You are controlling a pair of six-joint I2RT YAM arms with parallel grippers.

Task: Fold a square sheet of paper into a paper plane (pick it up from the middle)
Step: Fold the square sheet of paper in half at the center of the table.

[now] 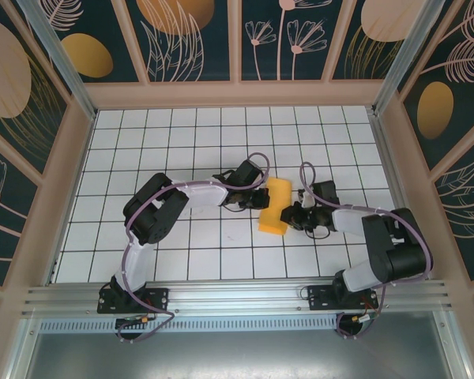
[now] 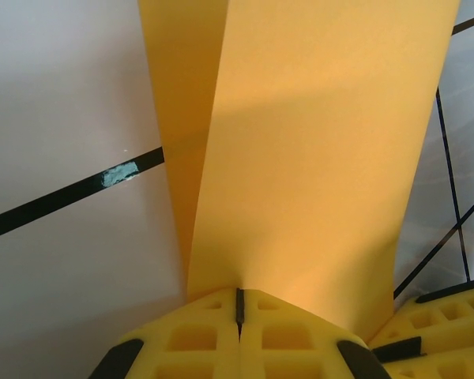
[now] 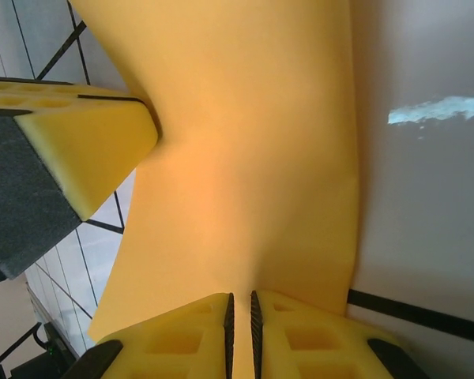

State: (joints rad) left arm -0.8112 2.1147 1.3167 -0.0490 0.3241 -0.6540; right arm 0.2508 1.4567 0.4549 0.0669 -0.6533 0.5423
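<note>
1. Nearest the camera in the top view, a silver aluminium rail [image 1: 237,294] runs along the front edge of the white, black-gridded worktop [image 1: 213,134]. It carries the two black arm bases, which sit well apart.
2. Both arms bend inward from the rail and meet near the middle of the worktop.
3. The right hand [image 1: 291,215] sits slightly nearer than the left. In its wrist view, its yellow fingers [image 3: 300,332] are drawn narrow, leaving only a thin slit, and they sit over a thin, bright-orange sheet of paper [image 1: 275,207].
4. The left hand [image 1: 261,199] meets the sheet from the opposite side. In its wrist view, its two yellow fingertips press together and clamp the paper's edge.
5. The sheet of paper lies between the two hands as a doubled, elongated shape, angled from near-left to far-right. The left wrist view shows two layers parting at a crease. It cannot be told whether the underside touches the tiles.
6. In the right wrist view, one of the left hand's fingers [image 3: 95,142] touches the sheet's far-left edge.
7. Beyond the hands are bare grid tiles, then dark wall panels [image 1: 193,39] painted with pale flowers and dull orange ovals.
</note>
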